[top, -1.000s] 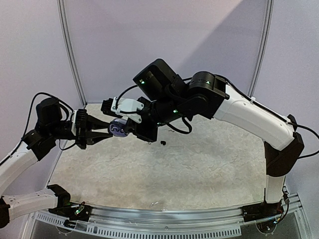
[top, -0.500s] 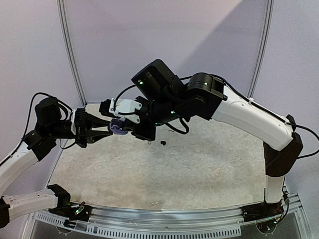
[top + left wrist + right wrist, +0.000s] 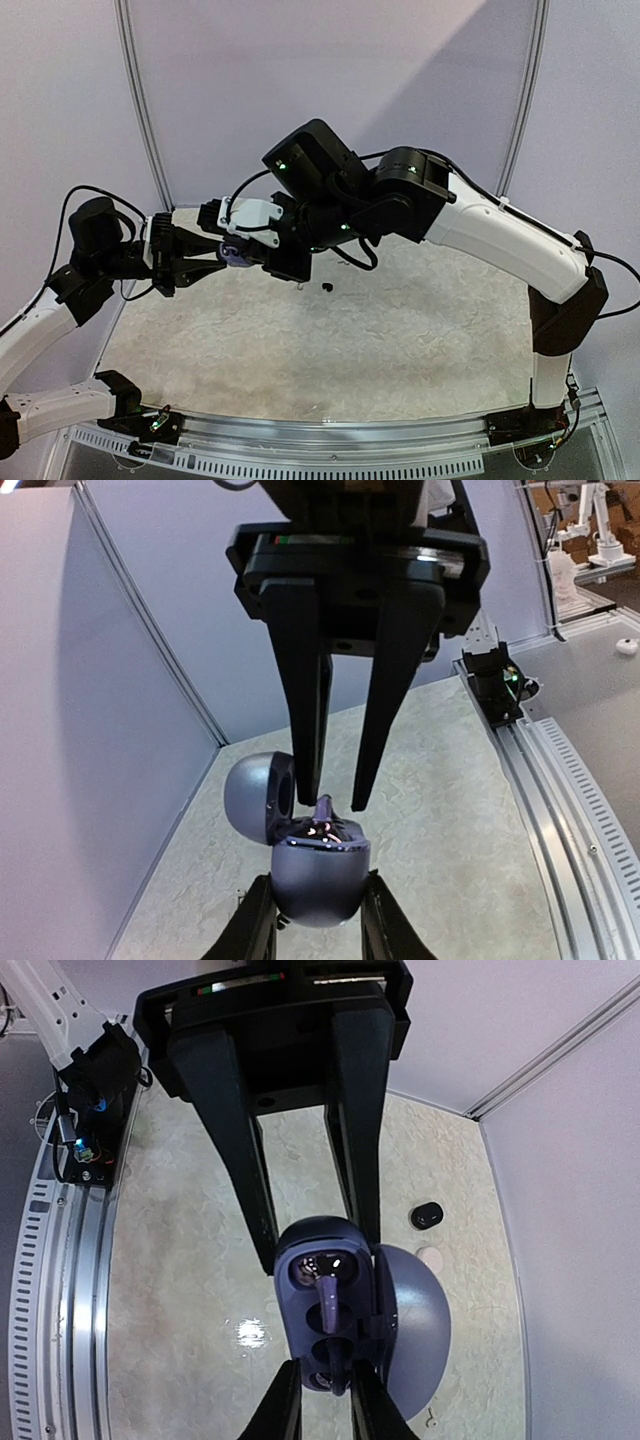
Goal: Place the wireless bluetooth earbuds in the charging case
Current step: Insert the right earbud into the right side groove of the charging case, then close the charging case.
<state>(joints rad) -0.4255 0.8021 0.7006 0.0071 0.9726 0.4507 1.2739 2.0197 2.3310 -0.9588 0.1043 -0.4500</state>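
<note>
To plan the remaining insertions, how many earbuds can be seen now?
4. Two purple earbuds in the open charging case, one at the fingertips of the right end effector; a black earbud and a whitish earbud lie on the table. Others may be hidden.

Charging case (image 3: 335, 1305): rounded, grey-violet, lid swung fully open to one side, held off the table (image 3: 400, 320). Two purple earbuds stand stem-up over its wells. One glossy black earbud (image 3: 427, 1215) lies loose on the table; a whitish one (image 3: 430, 1257) lies near it.
</note>
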